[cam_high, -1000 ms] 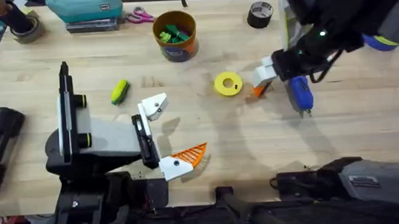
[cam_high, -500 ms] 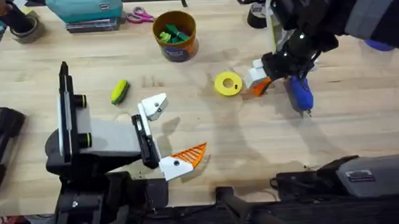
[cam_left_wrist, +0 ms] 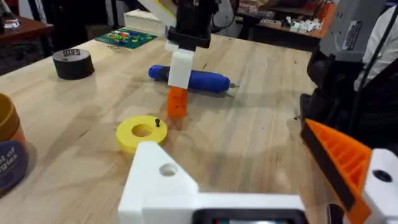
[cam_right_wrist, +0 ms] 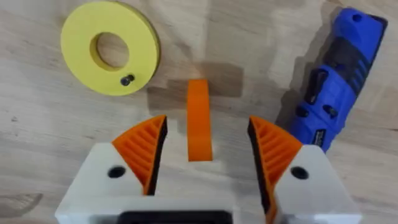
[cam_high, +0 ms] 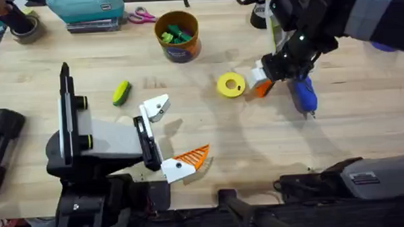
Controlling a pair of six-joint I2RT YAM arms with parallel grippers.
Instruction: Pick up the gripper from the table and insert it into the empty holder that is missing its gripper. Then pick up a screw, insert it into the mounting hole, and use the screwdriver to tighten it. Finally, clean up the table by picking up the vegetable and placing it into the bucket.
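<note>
Right end effector [cam_right_wrist: 202, 152] open astride the gripper [cam_right_wrist: 198, 118], untouched.

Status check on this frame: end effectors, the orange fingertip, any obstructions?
Right end effector open, straddling the orange gripper on the table, not yet gripped. Left end effector open, one pad missing. Yellow spool and screwdriver flank it, clear.

Table layout, overhead view.
Spool [cam_high: 230, 85] mid-table; gripper [cam_high: 261, 90] just beside it at 3 o'clock, screwdriver [cam_high: 304, 94] further along at 3. Bucket [cam_high: 177, 35] at 11 o'clock from spool, vegetable [cam_high: 121, 92] well off at 9, holder [cam_high: 155, 107] at 8 o'clock.
</note>
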